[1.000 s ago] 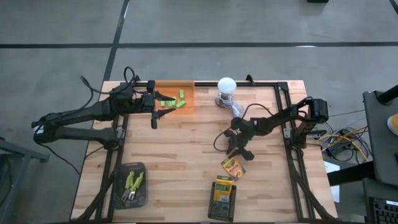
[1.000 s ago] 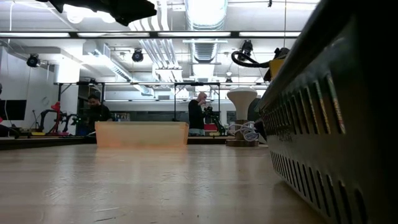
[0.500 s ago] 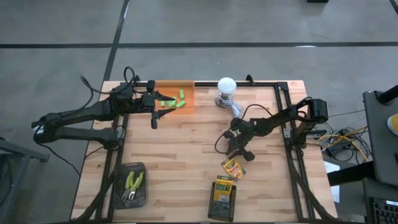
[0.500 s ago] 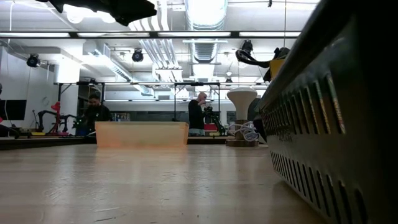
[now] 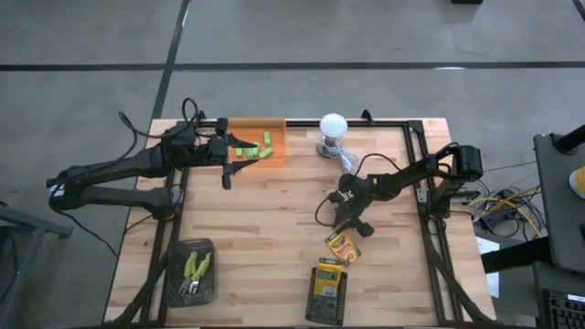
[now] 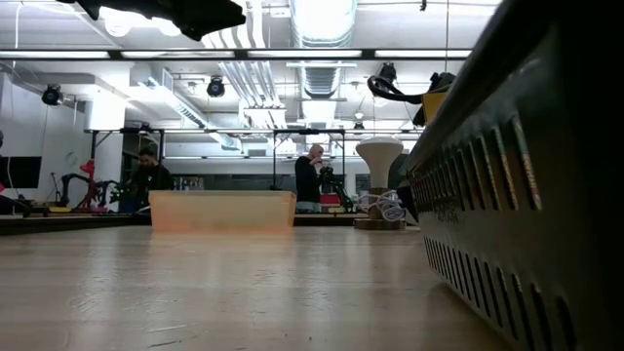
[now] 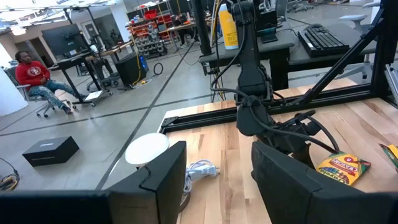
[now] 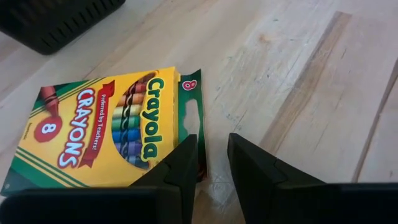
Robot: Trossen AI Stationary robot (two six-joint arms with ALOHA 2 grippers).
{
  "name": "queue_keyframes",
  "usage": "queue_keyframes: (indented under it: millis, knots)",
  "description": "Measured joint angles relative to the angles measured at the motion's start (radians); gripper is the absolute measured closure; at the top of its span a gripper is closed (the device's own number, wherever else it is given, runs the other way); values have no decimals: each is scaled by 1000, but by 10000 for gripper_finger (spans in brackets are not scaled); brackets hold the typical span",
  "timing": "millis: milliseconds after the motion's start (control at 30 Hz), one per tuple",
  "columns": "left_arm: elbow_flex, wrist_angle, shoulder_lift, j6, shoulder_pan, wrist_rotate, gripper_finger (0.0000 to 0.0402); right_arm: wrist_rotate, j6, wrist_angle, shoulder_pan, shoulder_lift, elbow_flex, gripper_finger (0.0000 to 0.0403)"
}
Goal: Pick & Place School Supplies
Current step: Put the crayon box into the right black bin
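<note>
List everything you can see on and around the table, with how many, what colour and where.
table: one, light wood, black frame
bin: one, orange, far-left part of the table
blocks: several, bright green, in the bin
bulb-like object: one, white with cable, far edge, right of the bin
loose crayon box: one, yellow and green, flat on the table
black crate: one, near edge, holding yellow-and-green boxes, count unclear
black tray: one, near-left corner
plier-like tools: two, green handles, in the tray
left gripper: open, beside the bin
right gripper: narrowly open, at the loose box's edge
</note>
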Motion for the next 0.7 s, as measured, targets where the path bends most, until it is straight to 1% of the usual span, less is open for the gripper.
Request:
queue_keyframes:
  millis: [233,500,600,700]
  knots:
    - [0,0,0,0,0,0,213,15,15,0,0,0,-1,319]
    - [0,0,0,0,0,0,213,119,90,4,3,-2,-1,337]
    - [0,0,0,0,0,0,213,135,99,5,3,-2,0,344]
    - [0,0,0,0,0,0,213,151,154,5,2,-2,0,349]
